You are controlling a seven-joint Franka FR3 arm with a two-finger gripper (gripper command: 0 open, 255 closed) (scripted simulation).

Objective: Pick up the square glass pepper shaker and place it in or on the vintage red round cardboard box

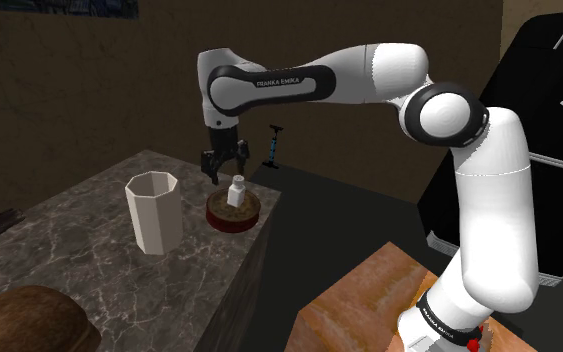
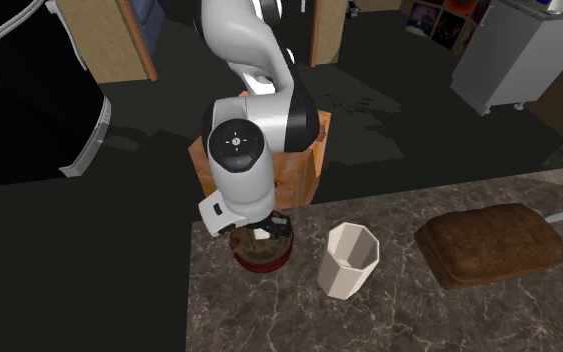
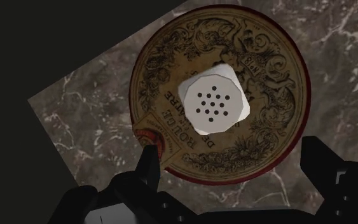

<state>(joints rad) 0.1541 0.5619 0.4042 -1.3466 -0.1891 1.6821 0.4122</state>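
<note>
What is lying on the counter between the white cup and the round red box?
Nothing: in the shoulder view, only bare marbled counter separates the white cup from the round red box.

The arm (image 1: 489, 200) is built of fat, rounded white shells, smooth and slightly glossy, with dark grey to black bands at the joints (image 1: 479, 125). A black panel along the forearm carries the lettering (image 1: 281, 82) "FRANKA EMIKA" in white. A dark ring (image 1: 439, 318) round the foot bears small white letters too, with a red speck (image 1: 474, 343) just beside it. One round, dark joint cap (image 2: 237, 140) shows a small light mark at its centre. The claw (image 1: 222, 172) is all black, its fingers (image 3: 149, 167) blocky and matte.
</note>
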